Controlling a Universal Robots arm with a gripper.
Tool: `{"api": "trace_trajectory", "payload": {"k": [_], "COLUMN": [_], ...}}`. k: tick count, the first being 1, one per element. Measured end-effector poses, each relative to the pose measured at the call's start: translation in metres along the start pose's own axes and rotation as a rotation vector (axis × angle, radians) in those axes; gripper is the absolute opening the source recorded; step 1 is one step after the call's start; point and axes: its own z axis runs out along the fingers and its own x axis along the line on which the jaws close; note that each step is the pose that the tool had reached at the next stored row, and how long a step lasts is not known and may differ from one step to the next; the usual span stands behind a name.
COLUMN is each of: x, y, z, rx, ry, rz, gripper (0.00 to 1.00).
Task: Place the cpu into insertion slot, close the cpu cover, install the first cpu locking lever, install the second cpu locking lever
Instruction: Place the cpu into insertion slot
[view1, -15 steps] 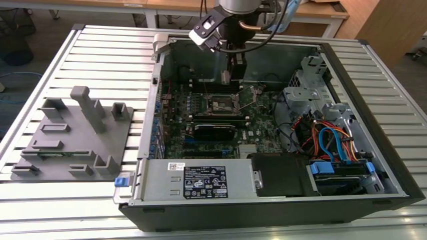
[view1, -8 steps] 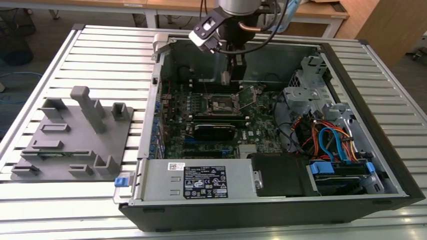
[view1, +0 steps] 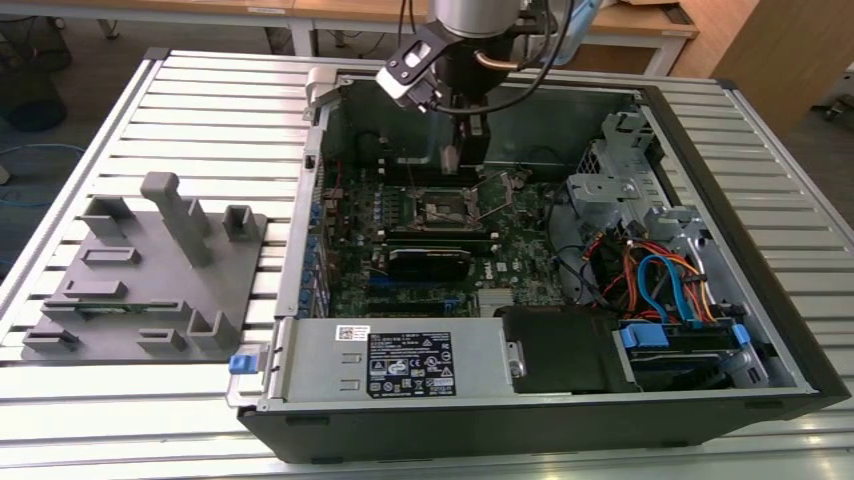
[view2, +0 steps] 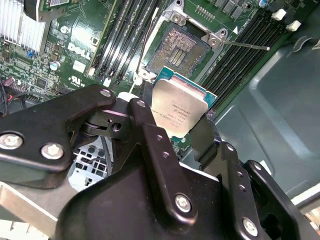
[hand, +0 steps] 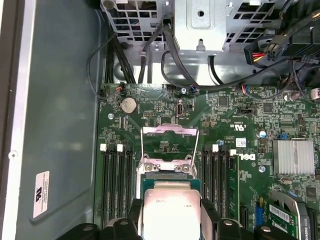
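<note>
A ribbed metal desk (view1: 200, 100) has grey floor (view1: 100, 45) around it. Wooden tables (view1: 334, 12) stand behind.

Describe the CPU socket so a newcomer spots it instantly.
Inside the open PC case, find the green motherboard. The insertion slot is the small square socket with a dark centre and silver rim, flanked by long narrow black memory slots; it alone is square.
</note>
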Motion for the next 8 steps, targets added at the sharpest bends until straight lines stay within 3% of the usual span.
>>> {"api": "trace_trajectory", "payload": {"k": [8], "x": [-0.0002], "y": [-0.0026], "z": [0.0109], "rx": [-0.0001], "ry": [0.0001], "rz": [0.001], "gripper": [0.54]}}
